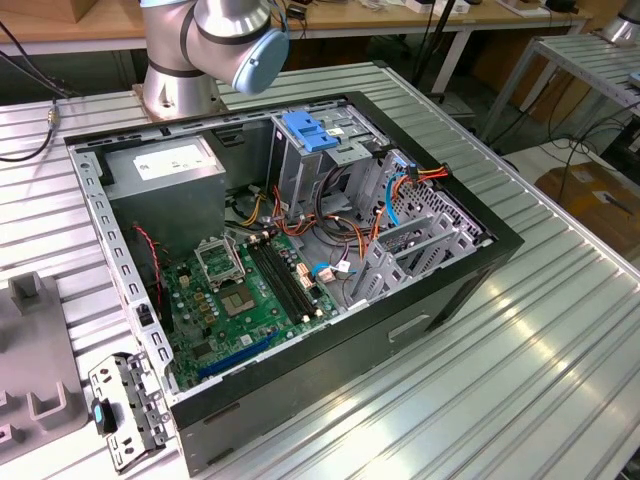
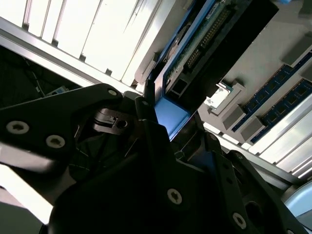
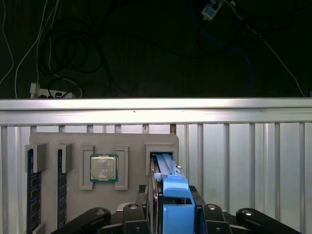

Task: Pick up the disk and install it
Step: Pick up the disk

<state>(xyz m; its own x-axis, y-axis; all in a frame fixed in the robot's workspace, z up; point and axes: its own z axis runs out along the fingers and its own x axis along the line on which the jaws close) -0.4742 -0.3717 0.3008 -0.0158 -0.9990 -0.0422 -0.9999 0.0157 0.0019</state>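
Observation:
The disk (image 3: pixel 168 170) stands on edge in a slot of a grey fixture plate (image 3: pixel 131 146), its bright blue carrier frame facing the camera in the first wrist view. My gripper (image 3: pixel 170 195) straddles it, one dark finger tight against each side. In the second wrist view the disk (image 2: pixel 204 44) shows its dark body, connector row and blue edge, with the gripper (image 2: pixel 165 117) shut on the blue end of it. In the exterior view the open computer case (image 1: pixel 480 250) lies on the ribbed metal table, and a grey drive cage (image 1: pixel 300 170) with a blue handle stands inside.
The fixture plate also carries a processor chip (image 3: pixel 104 167) and memory sticks (image 3: pixel 31 195). Past the table edge (image 3: pixel 156 105), cables hang over a dark floor. The arm's base (image 1: pixel 175 85) stands behind the case. A metal bracket (image 1: pixel 125 410) lies at the table's front left.

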